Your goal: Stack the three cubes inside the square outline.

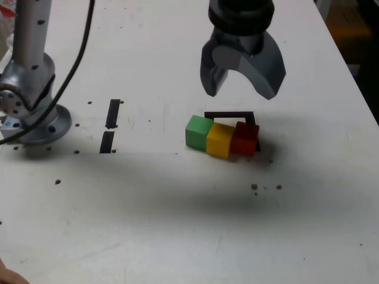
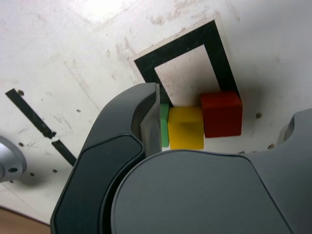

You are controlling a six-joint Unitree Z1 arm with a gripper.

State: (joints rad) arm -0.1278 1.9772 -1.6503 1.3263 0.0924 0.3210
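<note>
Three cubes lie in a touching row on the white table, none on top of another: green [image 1: 198,132], yellow [image 1: 219,140] and red [image 1: 244,138]. They sit along the near side of the square outline [image 1: 230,115], and the red cube covers its near corner on the exterior view's right. My gripper [image 1: 240,90] hangs open above the outline and the row, holding nothing. In the wrist view, the green cube [image 2: 164,125] is half hidden behind one finger [image 2: 131,117], with the yellow cube [image 2: 185,127] and red cube [image 2: 222,114] beside it at the edge of the outline [image 2: 146,66].
The arm's metal base [image 1: 29,112] stands at the exterior view's left, with a black cable [image 1: 77,59] running past it. Two short black tape strips [image 1: 112,113] lie between the base and the cubes. The table edge [image 1: 355,77] runs along the right.
</note>
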